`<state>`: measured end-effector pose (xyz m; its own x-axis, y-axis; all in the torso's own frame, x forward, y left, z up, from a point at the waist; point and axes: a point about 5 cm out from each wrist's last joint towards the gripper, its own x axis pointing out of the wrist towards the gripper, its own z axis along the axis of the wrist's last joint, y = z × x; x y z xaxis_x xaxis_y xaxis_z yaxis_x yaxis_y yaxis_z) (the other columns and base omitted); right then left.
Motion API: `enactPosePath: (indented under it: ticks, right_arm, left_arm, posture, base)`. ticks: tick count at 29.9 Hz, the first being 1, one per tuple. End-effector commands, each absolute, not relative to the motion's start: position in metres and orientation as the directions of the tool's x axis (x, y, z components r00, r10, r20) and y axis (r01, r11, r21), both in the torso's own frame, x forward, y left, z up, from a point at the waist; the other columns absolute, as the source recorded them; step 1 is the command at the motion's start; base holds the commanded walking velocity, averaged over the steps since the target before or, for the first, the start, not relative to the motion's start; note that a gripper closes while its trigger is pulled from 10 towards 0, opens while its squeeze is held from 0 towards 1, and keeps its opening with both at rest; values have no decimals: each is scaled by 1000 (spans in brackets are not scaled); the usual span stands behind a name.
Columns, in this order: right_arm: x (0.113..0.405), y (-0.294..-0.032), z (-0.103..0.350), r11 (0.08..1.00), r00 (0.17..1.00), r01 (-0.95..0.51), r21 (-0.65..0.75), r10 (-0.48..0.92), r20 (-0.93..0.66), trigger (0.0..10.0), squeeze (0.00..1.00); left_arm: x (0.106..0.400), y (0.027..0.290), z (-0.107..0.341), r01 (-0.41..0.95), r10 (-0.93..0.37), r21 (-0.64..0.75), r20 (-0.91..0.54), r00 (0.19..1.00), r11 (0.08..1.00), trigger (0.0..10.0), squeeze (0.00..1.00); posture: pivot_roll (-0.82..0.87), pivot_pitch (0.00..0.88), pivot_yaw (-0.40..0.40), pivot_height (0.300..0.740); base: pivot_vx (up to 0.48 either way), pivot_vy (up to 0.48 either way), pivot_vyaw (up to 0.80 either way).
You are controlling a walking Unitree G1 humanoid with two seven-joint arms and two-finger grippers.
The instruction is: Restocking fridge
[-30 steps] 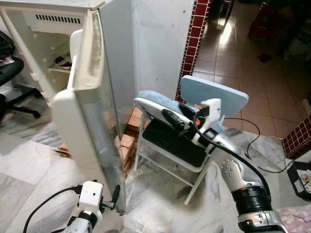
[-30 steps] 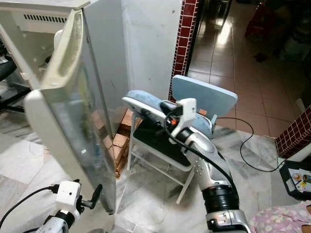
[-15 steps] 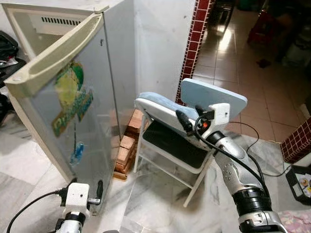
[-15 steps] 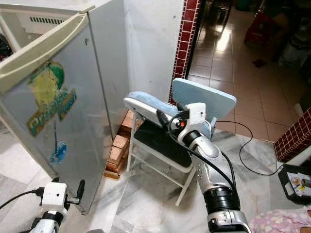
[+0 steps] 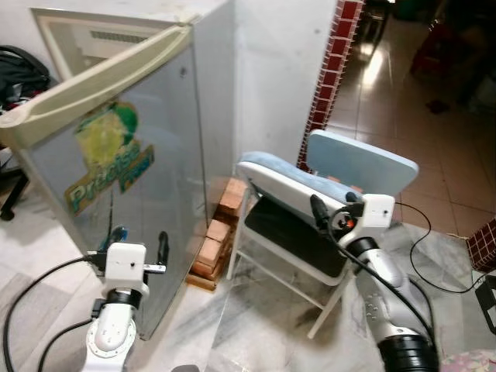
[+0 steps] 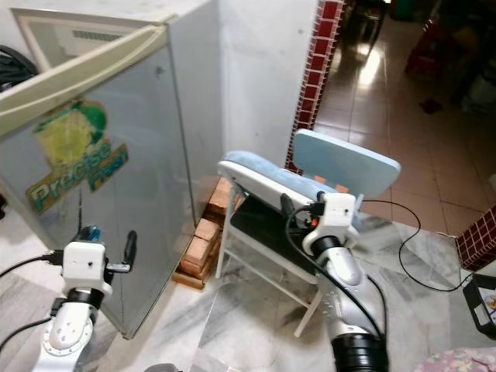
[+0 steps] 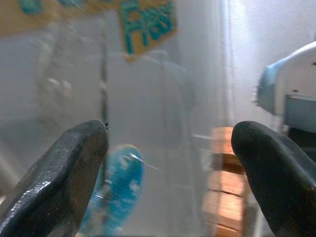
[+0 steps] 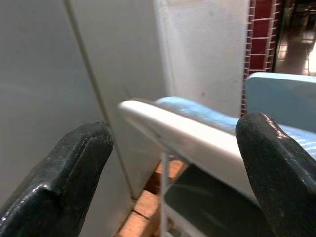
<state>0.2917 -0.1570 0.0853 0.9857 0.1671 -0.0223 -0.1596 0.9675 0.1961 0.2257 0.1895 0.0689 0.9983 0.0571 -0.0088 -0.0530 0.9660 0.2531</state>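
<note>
Door (image 5: 132, 194) of white sticker-fronted fridge at our ten o'clock: rigid, slick, probably heavy; we'd push flat. Left gripper (image 7: 170, 173) spread empty; right gripper (image 8: 173, 168) spread empty.

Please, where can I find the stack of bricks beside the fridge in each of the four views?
Left eye view: bricks low centre, between fridge door and folding chair.
Right eye view: bricks low centre-left.
Left wrist view, between the fingers.
Right wrist view, under the chair.
Shared landmark: the chair.

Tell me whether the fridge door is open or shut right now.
Open, though only partly. The fridge door angles out from the cabinet, leaving a gap at its top edge, with the left gripper close before it.
</note>
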Motion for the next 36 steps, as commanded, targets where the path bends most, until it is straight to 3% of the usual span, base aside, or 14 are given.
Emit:
enactPosePath:
  ticks: [1,10,17,26,36]
  right_arm:
    - [287,-169,87,982,994,-103,158,106,-10,10000,0]
    - [281,-169,83,987,995,-96,127,100,-21,10000,0]
    - [279,-180,77,992,996,-61,113,67,-52,10000,0]
    - [278,-182,75,994,997,-44,104,51,-65,10000,0]
    - [260,-198,72,996,996,64,64,-61,-60,10000,0]
  left_arm:
    - [232,184,82,-59,53,263,31,998,963,10000,0]
    - [244,194,92,-113,100,281,62,993,953,10000,0]
    - [245,215,95,-213,202,303,65,977,929,10000,0]
    - [250,207,99,-172,156,286,76,985,943,10000,0]
    - [251,195,99,-87,70,261,74,995,961,10000,0]
  posture:
    - [68,0,-7,740]
    - [47,0,10,740]
    - [58,0,-9,740]
    - [65,0,-12,740]
    - [32,0,1,740]
  base:
    - [0,480,0]
    - [0,480,0]
    - [0,480,0]
    - [0,480,0]
    - [0,480,-491]
